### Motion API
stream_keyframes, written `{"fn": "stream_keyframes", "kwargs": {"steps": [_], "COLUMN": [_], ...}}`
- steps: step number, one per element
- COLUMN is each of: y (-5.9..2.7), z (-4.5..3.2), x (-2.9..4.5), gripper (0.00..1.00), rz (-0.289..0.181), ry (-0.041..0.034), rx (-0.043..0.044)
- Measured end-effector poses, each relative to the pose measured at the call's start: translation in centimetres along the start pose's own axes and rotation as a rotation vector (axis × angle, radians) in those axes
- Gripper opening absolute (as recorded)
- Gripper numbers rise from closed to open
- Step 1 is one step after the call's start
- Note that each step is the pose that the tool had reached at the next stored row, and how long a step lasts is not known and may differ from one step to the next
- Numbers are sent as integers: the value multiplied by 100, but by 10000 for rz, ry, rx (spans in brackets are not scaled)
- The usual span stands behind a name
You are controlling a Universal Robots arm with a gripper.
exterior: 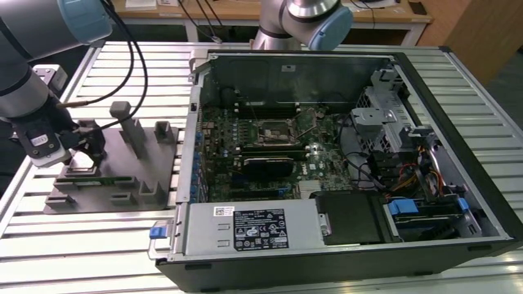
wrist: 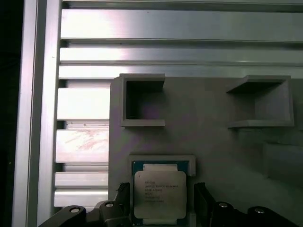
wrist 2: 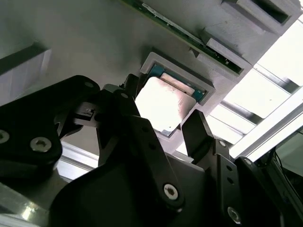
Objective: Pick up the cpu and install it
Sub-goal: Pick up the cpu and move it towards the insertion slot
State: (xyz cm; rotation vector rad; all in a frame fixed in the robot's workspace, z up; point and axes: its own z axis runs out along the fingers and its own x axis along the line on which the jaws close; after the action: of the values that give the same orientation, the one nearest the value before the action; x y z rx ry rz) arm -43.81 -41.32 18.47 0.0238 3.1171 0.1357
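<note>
Cpu [wrist: 159, 195] squarely between gripper [wrist: 161, 189] parted jaws

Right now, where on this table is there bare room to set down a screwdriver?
Bare slats of the table lie between the grey tray and the near edge in the exterior view, beside the computer case, and beyond the tray toward the far edge. The tray is crowded: posts, a memory stick, and the open claw straddling the cpu.

Silver arm [exterior: 21, 92], pale blue joint caps [exterior: 82, 18], black screwed gripper [wrist 2: 163, 109].
</note>
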Motion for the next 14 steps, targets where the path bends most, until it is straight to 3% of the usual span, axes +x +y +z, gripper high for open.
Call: {"fn": "stream_keyframes", "kwargs": {"steps": [3,14], "y": [0,0], "z": [8,17], "x": [1,0], "gripper": [65,65], "rz": [2,133], "ry": [1,-11], "rx": [49,48]}}
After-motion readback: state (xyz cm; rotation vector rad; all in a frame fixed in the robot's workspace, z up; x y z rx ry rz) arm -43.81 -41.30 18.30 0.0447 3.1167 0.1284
